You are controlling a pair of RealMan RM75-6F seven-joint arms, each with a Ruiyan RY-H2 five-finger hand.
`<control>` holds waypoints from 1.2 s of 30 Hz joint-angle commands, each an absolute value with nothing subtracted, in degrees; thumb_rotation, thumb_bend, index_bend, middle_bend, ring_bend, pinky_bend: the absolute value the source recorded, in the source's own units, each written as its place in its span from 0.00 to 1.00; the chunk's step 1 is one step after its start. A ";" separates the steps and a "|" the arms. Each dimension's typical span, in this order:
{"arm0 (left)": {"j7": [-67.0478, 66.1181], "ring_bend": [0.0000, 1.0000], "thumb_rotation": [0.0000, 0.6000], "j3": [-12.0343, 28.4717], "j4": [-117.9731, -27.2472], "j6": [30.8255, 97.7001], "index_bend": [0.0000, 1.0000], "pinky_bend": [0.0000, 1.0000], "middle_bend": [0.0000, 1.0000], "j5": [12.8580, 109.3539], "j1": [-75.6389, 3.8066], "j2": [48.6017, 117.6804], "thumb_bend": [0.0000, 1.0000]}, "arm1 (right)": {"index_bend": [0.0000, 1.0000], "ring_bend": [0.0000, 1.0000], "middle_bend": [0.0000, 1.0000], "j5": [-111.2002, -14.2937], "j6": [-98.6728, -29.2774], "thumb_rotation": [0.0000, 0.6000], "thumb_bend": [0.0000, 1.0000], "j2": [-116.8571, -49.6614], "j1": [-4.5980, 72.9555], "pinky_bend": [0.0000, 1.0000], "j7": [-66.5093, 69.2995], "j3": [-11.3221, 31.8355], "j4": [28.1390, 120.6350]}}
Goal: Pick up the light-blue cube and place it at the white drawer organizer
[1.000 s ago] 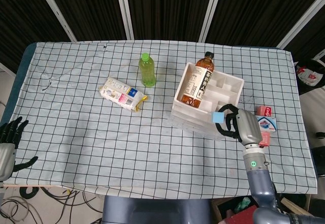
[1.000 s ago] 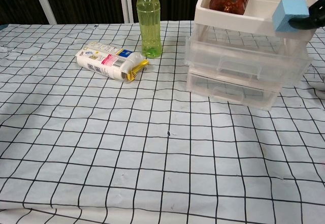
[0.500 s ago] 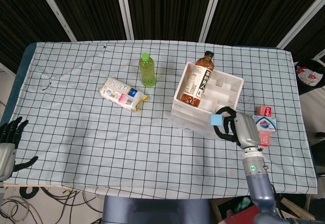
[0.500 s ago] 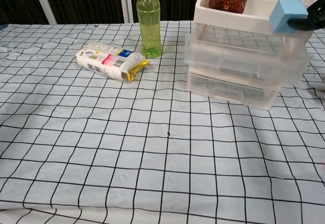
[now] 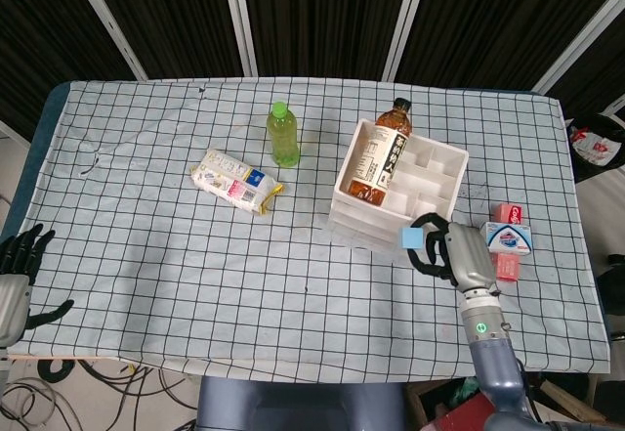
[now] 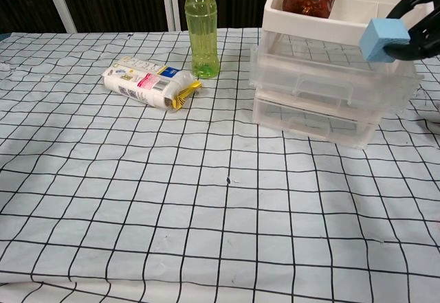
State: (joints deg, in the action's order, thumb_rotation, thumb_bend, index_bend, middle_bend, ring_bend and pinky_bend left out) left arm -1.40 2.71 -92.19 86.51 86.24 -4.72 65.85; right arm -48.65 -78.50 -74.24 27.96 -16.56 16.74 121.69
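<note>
1. Light-blue cube (image 5: 412, 238) is pinched at the fingertips of the right hand (image 5: 457, 255), held in the air just off the near front edge of the white drawer organizer (image 5: 430, 173); chest view shows it level w/ the top tray rim, not yet over a compartment.
2. Right hand: dark finger on the cube's far side, thumb on its near face. Grip looks shallow, fingertip-only.
3. Left hand (image 5: 18, 260) sits at the table's far left edge, fingers apart, holding nothing, well apart from the action.
4. Handling, as a guess: matte surface & crisp edges suggest foam or light plastic, so prob. very light, not fragile, not slippery. If foam, a hard squeeze could dent it or pop it out sideways. Best hold is on opposite flat faces, mid-height, as now.
5. Organizer's left slot is taken by a brown tea bottle (image 5: 379, 157) lying in it; the right-side compartments look free.
6. Next move likely lowers the cube to the front of the upper clear drawer.
</note>
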 commanded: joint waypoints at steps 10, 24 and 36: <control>-1.37 0.00 1.00 2.85 -92.04 86.54 0.00 0.00 0.00 86.07 -4.76 65.89 0.02 | 0.21 0.87 0.80 -49.76 -78.79 1.00 0.25 -75.40 27.74 0.76 -16.20 16.46 120.45; -1.33 0.00 1.00 2.77 -92.05 86.75 0.00 0.00 0.00 86.28 -4.68 65.84 0.02 | 0.49 0.87 0.80 -58.73 -80.75 1.00 0.28 -73.79 23.39 0.76 -12.37 12.33 124.70; -1.62 0.00 1.00 2.57 -92.17 86.96 0.00 0.00 0.00 86.71 -4.62 65.90 0.02 | 0.69 0.86 0.79 -67.17 -75.47 1.00 0.32 -72.16 19.83 0.76 -9.80 3.30 127.63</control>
